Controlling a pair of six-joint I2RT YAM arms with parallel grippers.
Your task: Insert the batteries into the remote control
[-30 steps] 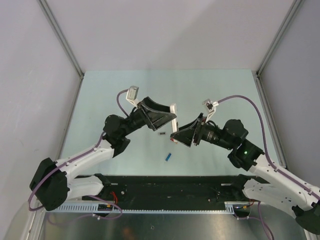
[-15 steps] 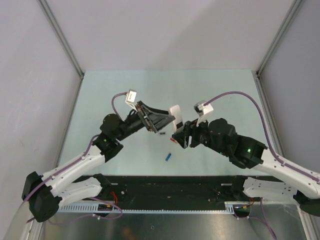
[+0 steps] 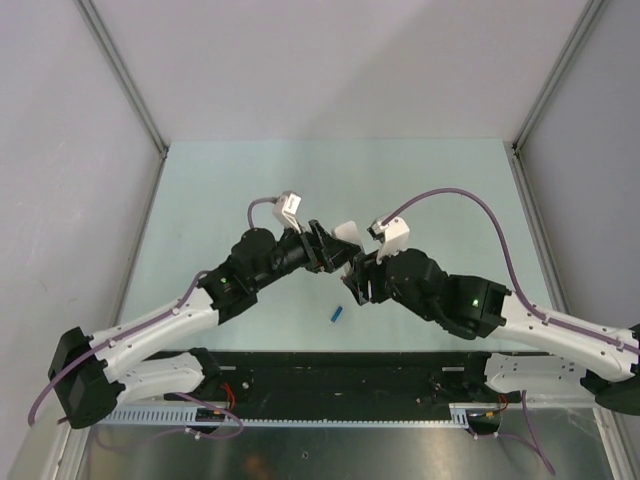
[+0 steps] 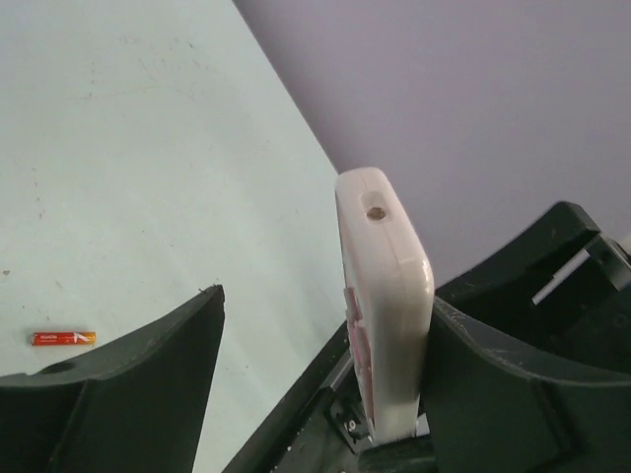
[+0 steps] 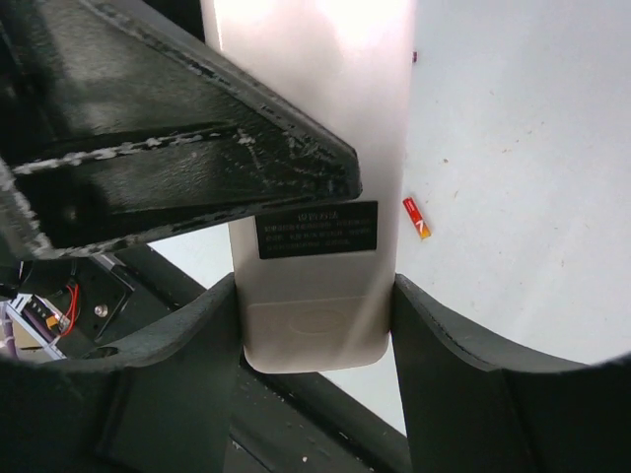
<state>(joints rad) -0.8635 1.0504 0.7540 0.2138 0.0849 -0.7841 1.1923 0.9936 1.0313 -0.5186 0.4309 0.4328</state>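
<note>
The remote control (image 3: 347, 233) is held off the table between the two arms. In the right wrist view its plain white back with a black label (image 5: 314, 232) faces me. My right gripper (image 5: 315, 286) is shut on its lower end, one finger on each long edge. In the left wrist view the remote (image 4: 386, 286) stands edge-on against the right finger, and the left finger (image 4: 187, 365) is well apart from it. My left gripper (image 4: 325, 301) is open. A red battery (image 4: 64, 338) lies on the table, also in the right wrist view (image 5: 416, 218). A blue battery (image 3: 337, 313) lies near the front. The purple and dark grey batteries are hidden.
The pale green table (image 3: 230, 190) is walled by grey panels at the left, back and right. A black strip (image 3: 340, 370) with cables runs along the near edge by the arm bases. The two grippers (image 3: 328, 255) (image 3: 355, 278) are crowded together mid-table.
Both arms have moved lower and their wrists have turned. My right gripper has stayed shut on the remote's end. The remote stays between the two grippers.
</note>
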